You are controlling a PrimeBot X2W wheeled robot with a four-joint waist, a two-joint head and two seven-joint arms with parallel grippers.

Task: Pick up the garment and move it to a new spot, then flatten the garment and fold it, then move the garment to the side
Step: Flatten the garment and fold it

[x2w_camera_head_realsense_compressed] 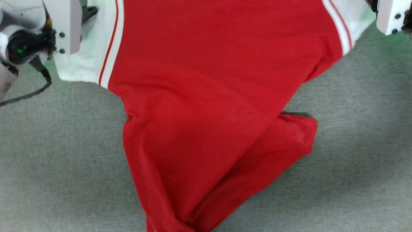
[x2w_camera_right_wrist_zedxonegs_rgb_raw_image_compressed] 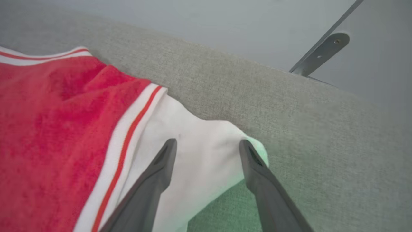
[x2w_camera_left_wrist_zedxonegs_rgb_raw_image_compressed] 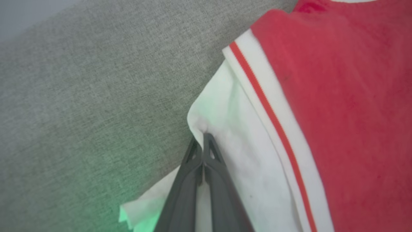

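Observation:
The garment (x2w_camera_head_realsense_compressed: 206, 96) is a red shirt with white sleeves edged in red stripes, lying back-up on the grey cloth surface (x2w_camera_head_realsense_compressed: 58, 154). Its lower part is bunched into folds toward the bottom of the head view. In the left wrist view my left gripper (x2w_camera_left_wrist_zedxonegs_rgb_raw_image_compressed: 203, 137) is shut on a pinch of the white sleeve (x2w_camera_left_wrist_zedxonegs_rgb_raw_image_compressed: 238, 154). In the right wrist view my right gripper (x2w_camera_right_wrist_zedxonegs_rgb_raw_image_compressed: 208, 145) stands open, its fingers (x2w_camera_right_wrist_zedxonegs_rgb_raw_image_compressed: 161, 167) straddling the other white sleeve (x2w_camera_right_wrist_zedxonegs_rgb_raw_image_compressed: 206, 141) without closing on it. The two pale wrist housings (x2w_camera_head_realsense_compressed: 66, 25) sit at the top corners of the head view.
Grey woven cloth (x2w_camera_right_wrist_zedxonegs_rgb_raw_image_compressed: 289, 106) covers the whole work surface. Behind its far edge are a pale wall and a metal bracket (x2w_camera_right_wrist_zedxonegs_rgb_raw_image_compressed: 322, 51). A dark cable (x2w_camera_head_realsense_compressed: 35, 90) hangs from my left wrist at the left edge.

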